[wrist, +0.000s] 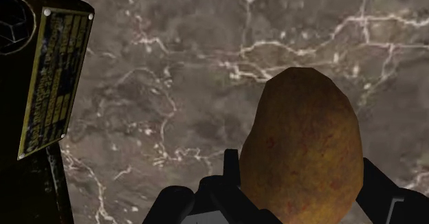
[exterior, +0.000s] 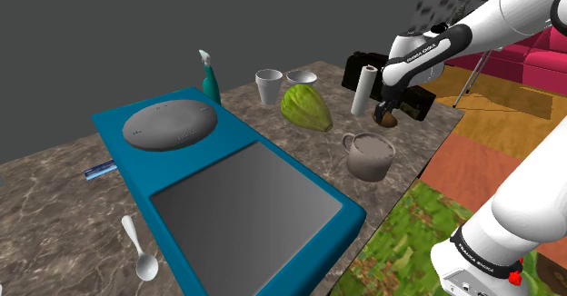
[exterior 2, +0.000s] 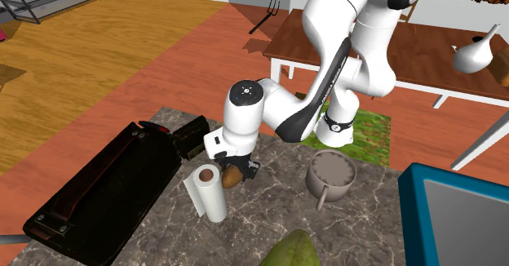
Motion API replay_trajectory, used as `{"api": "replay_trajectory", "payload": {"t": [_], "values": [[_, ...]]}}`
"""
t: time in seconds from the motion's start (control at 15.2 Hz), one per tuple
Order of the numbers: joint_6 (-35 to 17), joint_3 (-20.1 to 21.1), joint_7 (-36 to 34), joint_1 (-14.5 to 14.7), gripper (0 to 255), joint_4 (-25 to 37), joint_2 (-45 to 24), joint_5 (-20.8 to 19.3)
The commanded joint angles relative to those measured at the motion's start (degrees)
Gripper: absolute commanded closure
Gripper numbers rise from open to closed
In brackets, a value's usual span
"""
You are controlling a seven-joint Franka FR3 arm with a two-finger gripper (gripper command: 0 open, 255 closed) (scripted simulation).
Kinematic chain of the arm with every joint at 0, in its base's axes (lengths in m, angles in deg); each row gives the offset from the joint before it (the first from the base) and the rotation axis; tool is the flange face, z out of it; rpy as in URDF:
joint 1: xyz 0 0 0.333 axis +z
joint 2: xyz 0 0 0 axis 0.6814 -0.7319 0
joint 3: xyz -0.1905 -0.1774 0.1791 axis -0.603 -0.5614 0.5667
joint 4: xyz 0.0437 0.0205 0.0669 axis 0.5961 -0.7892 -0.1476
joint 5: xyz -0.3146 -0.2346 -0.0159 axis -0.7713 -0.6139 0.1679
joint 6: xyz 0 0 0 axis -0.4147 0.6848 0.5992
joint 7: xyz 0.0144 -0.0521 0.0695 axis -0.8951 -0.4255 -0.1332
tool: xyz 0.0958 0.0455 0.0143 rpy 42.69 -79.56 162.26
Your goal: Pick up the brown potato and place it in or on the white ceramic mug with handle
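Brown potato [wrist: 302, 147], grey mug [exterior: 368, 155], white-veined counter [wrist: 172, 85]

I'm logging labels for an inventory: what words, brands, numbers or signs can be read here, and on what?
On the yellowish plate of a black box: rows of print, too blurred to read.
On the dark arm band: white lettering, too small to read.
No other text is readable.

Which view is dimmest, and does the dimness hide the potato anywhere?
Wrist view: darkest overall, yet the potato shows close and clear. Shoulder view: dim, the potato a small dark lump. Second exterior view: brightest, potato plainly brown beside the paper roll.
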Motion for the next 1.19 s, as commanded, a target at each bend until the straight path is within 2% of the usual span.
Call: {"api": "replay_trajectory", "payload": {"t": [0.0,0.26,1.12], "values": [[0.0,0.0,0.0,0.0,255,0.0,0.0,0.0],[0.0,0.0,0.0,0.0,255,0.0,0.0,0.0],[10.3,0.4,0.0,0.3,255,4.1,6.4,-1.1]]}}
